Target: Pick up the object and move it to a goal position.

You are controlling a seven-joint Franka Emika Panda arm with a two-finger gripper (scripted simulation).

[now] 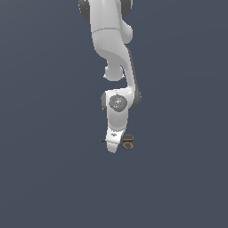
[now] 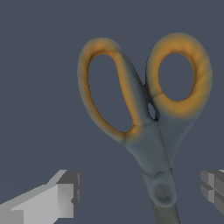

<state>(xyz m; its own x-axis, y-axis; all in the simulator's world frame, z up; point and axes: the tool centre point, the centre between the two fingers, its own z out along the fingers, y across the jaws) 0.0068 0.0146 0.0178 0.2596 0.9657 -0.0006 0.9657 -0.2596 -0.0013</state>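
1. The small pair of scissors with two orange ring handles and thin dark blades [image 2: 148,127] lies flat on the plain grey-blue floor [image 1: 44,178]. In the exterior view it sits directly under the white arm's hand, with the rings poking out on the exterior view's right and a dark blade tip just showing on the exterior view's left.
2. The white two-finger gripper [image 2: 140,197] is spread wide. In the wrist view you see one finger [image 2: 52,201] on each side of the scissors, well clear of the metal. The pivot screw sits between them, and nothing is gripped yet.
3. Handling, as a judgement: light, rigid, thin and lying low. The blades look smooth and narrow, so they would likely slip or twist in the pads. The rings are hollow, and a pinch there may close on air.
4. Take hold at the grey neck, around the pivot or just handle-side of it, where the body is thickest and most solid.
5. You must go low for a flat object. Watch for fingertips scraping the floor, and for the scissors skating sideways if one pad lands first.
6. No goal marker is visible in either view.
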